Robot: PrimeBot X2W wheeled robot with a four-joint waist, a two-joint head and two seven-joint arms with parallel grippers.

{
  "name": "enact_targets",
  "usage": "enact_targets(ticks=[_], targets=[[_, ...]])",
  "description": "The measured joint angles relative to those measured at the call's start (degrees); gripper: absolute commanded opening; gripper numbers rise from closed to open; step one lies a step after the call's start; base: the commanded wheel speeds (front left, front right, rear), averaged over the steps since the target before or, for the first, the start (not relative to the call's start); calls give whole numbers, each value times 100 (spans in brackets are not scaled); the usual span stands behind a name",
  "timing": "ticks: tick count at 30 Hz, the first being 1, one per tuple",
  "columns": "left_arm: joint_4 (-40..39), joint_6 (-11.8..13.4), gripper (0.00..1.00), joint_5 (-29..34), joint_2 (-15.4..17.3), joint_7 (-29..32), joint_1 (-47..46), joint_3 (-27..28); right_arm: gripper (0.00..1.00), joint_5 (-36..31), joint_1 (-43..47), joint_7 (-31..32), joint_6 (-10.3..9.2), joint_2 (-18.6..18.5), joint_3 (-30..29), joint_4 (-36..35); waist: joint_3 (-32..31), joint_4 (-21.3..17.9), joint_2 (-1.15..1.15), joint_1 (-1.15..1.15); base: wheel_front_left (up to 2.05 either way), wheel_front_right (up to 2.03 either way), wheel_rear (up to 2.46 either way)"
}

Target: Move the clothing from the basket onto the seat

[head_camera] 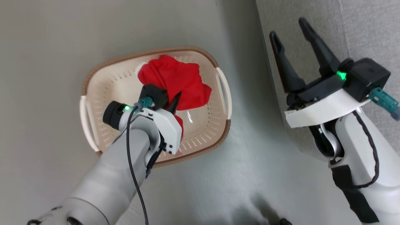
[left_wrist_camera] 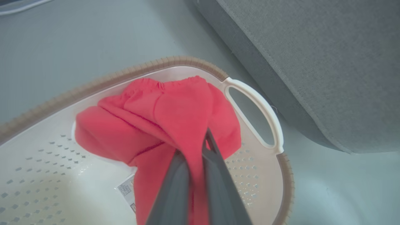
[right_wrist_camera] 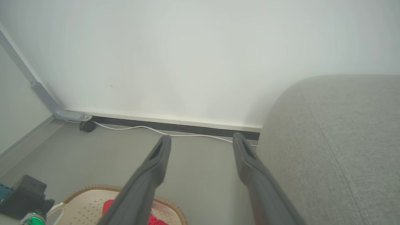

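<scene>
Bright red clothing [head_camera: 178, 82] lies bunched in the cream perforated basket [head_camera: 103, 84] on the floor. My left gripper [head_camera: 175, 101] reaches down into the basket, shut on a fold of the red clothing [left_wrist_camera: 175, 115]; in the left wrist view the fabric is pinched between the two dark fingers [left_wrist_camera: 215, 165] and drapes over them. The basket [left_wrist_camera: 37, 162] has a brown woven rim, white handles and a paper label [left_wrist_camera: 126, 189] on its floor. My right gripper [head_camera: 292, 36] stands open and empty over the edge of the grey seat [head_camera: 359, 28]. The seat [right_wrist_camera: 337, 150] fills the right.
A white wall with a dark skirting and a white cable [right_wrist_camera: 150, 128] runs behind the basket. A grey metal leg [right_wrist_camera: 40, 90] stands at the far left. Grey floor [head_camera: 40, 93] surrounds the basket [right_wrist_camera: 93, 203], which sits close beside the seat [left_wrist_camera: 312, 62].
</scene>
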Motion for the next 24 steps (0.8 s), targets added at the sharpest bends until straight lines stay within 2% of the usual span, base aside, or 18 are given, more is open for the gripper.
enact_targets(ticks=[5, 13, 24], targets=[[-482, 100, 0, 299, -7, -15, 515, 543, 100, 1, 304, 0, 0, -42, 2, 224, -546, 206, 0, 0, 0, 0, 0], [-1313, 97, 0, 1069, -21, -15, 1388, 1451, 100, 2, 905, 0, 0, -175, -63, 590, -1545, 615, 0, 0, 0, 0, 0], [-2409, 22, 0, 2012, -31, -14, 2187, 2549, 100, 2, 1601, 0, 0, -77, -63, 935, -2628, 1084, 0, 0, 0, 0, 0]])
